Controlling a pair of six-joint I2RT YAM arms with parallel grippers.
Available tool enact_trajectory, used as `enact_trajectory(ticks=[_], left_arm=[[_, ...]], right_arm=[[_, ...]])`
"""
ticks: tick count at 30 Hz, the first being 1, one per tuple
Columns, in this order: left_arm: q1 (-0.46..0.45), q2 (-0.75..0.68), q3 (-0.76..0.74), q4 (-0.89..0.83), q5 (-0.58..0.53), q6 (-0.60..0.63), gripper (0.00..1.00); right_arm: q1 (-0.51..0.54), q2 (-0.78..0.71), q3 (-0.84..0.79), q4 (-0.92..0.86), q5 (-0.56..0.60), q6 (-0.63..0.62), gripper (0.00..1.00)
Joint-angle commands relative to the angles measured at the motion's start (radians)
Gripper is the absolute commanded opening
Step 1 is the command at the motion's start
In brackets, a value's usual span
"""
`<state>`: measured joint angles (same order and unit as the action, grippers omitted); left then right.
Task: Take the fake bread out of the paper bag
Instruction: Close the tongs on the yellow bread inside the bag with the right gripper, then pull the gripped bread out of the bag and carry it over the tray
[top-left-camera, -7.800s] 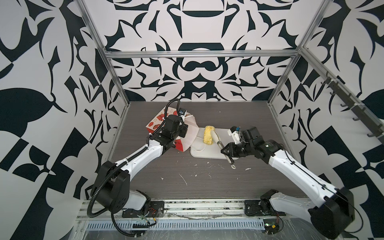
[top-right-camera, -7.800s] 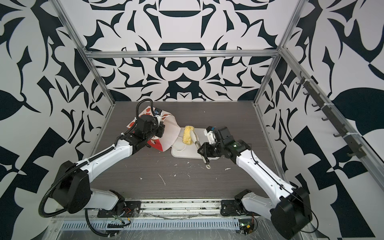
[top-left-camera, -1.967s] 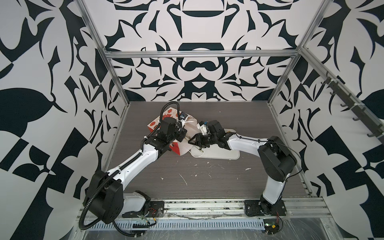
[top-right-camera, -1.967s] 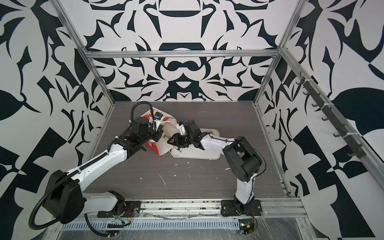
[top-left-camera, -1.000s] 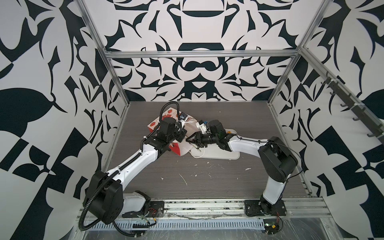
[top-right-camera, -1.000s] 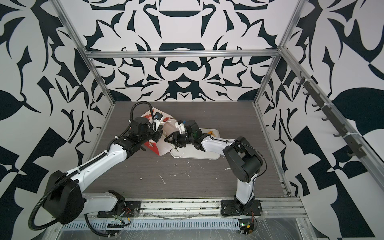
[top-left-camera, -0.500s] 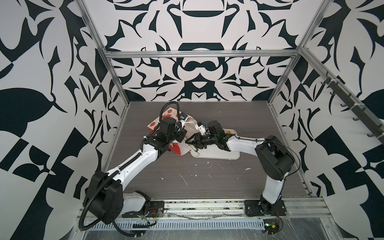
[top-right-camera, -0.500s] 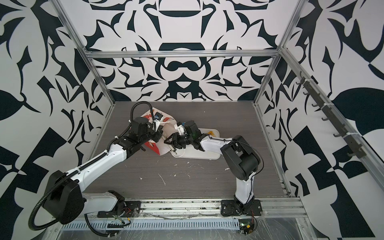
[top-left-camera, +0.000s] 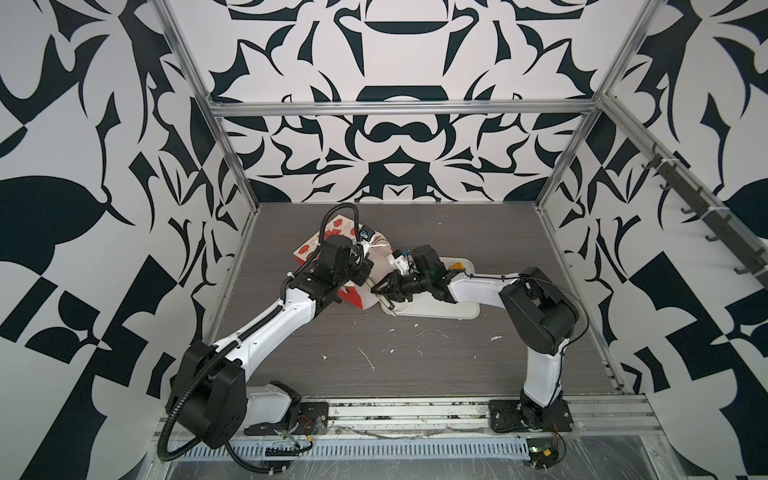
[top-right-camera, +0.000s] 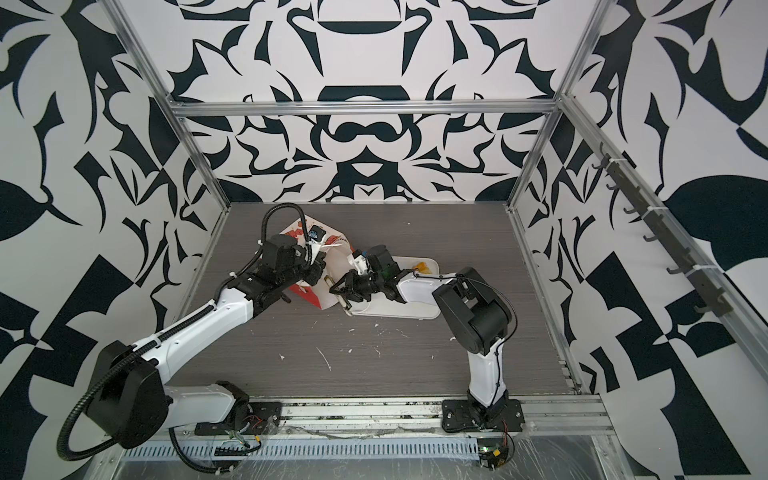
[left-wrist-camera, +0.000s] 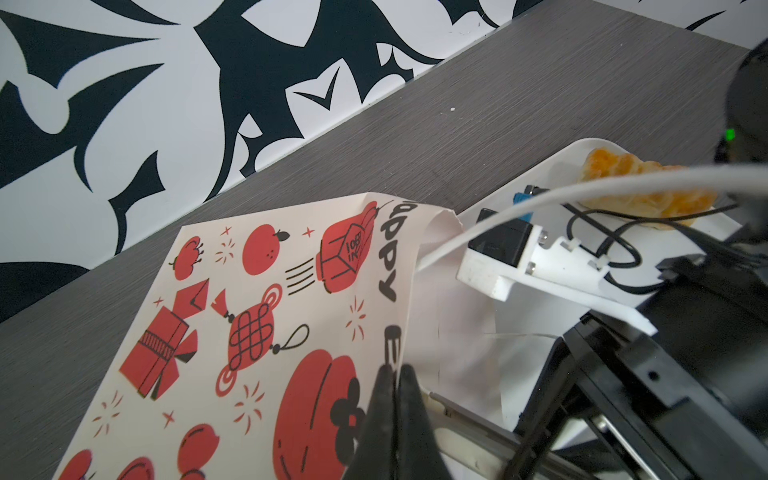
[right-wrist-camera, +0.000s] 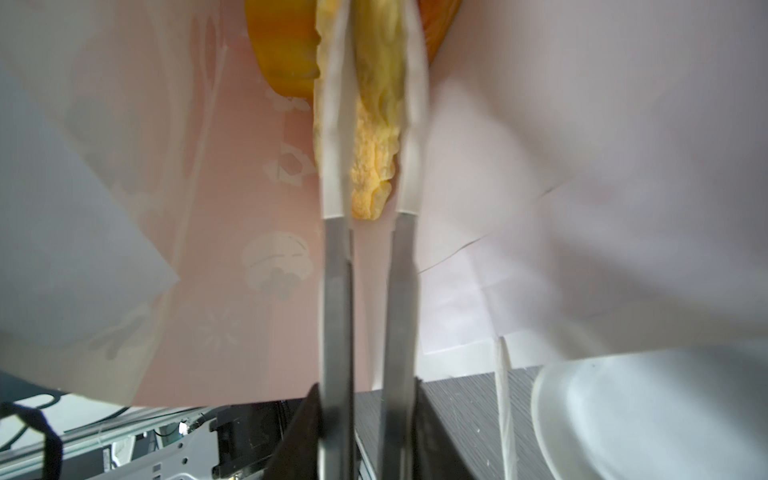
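**One Bread Out, More in the Bag**

On the table (top-left-camera: 415, 353), the paper bag (left-wrist-camera: 266, 316) lay on its side, its mouth by the white tray (top-left-camera: 457, 309). The left gripper (left-wrist-camera: 394, 374) pinched the bag's edge. The right gripper (right-wrist-camera: 365, 432) squeezed tongs (right-wrist-camera: 334, 291), and they gripped a yellow bread (right-wrist-camera: 374, 137) inside the bag. One orange bread (left-wrist-camera: 648, 191) sat on the tray. Another piece (right-wrist-camera: 282, 54) waited inside, so more work was probably left.

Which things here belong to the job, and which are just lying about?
Job: bag; tongs; held pastry; orange pastry behind it; tray; tray pastry.
Lying about: white scraps on table.
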<state>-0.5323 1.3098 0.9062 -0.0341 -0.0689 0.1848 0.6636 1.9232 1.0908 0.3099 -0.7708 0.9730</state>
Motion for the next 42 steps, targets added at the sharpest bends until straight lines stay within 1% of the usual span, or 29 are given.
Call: enact_trajectory(ticks=[1,5,10,16,21,25,31,35,38,42], left_arm=[[-0.001,-0.016,-0.013,0.031,0.016,0.007,0.0],[-0.001,-0.011,-0.016,0.035,0.015,0.004,0.0],[-0.002,0.002,-0.013,0.043,0.002,-0.001,0.0],[-0.002,0.018,-0.01,0.071,-0.005,-0.005,0.0],[-0.001,0.041,-0.006,0.084,-0.015,-0.008,0.0],[-0.001,0.051,-0.004,0.089,-0.033,-0.013,0.0],[-0.002,0.058,-0.003,0.098,-0.06,-0.022,0.0],[-0.002,0.069,0.001,0.105,-0.071,-0.028,0.0],[0.0,0.081,0.005,0.11,-0.078,-0.038,0.0],[0.003,0.096,0.012,0.127,-0.102,-0.058,0.0]], right_arm=[[0.007,-0.037,0.028,0.046,-0.02,-0.01,0.26],[0.007,-0.075,0.015,-0.008,0.005,-0.056,0.21],[0.007,-0.168,-0.005,-0.189,0.061,-0.185,0.17],[0.006,-0.294,-0.06,-0.35,0.104,-0.283,0.17],[-0.008,-0.375,-0.121,-0.401,0.108,-0.299,0.17],[-0.017,-0.469,-0.16,-0.468,0.13,-0.319,0.17],[-0.073,-0.652,-0.204,-0.634,0.197,-0.371,0.17],[-0.112,-0.757,-0.2,-0.77,0.238,-0.417,0.17],[-0.127,-0.817,-0.183,-0.882,0.278,-0.463,0.17],[-0.142,-0.863,-0.167,-0.987,0.291,-0.504,0.17]])
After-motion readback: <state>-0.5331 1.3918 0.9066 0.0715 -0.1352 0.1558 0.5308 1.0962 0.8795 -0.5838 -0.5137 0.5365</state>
